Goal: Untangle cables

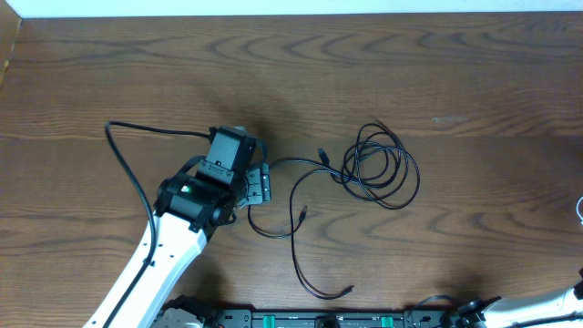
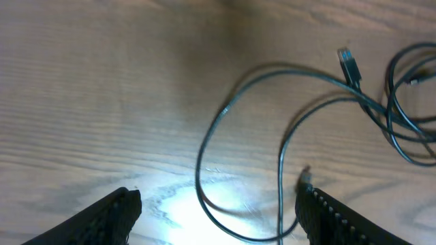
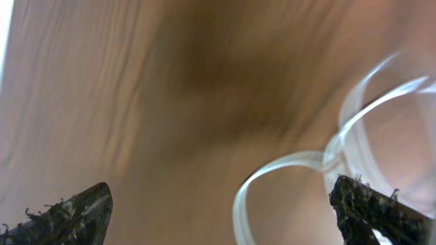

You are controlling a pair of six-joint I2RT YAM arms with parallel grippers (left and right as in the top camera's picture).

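Note:
The cables lie right of centre on the wooden table: a thin black coil and looser black strands trailing left and down to a plug tip. My left gripper hangs open over the left end of these strands. In the left wrist view a black cable loop curves on the table between the two fingers without touching them, and a silvery plug lies further off. My right gripper is open, its view blurred, with none of the black cables in it.
The right arm shows only at the bottom right corner. A pale looped cord appears blurred in the right wrist view, and a pale cord at the table's right edge. The left arm's thick black wiring arcs over the left side.

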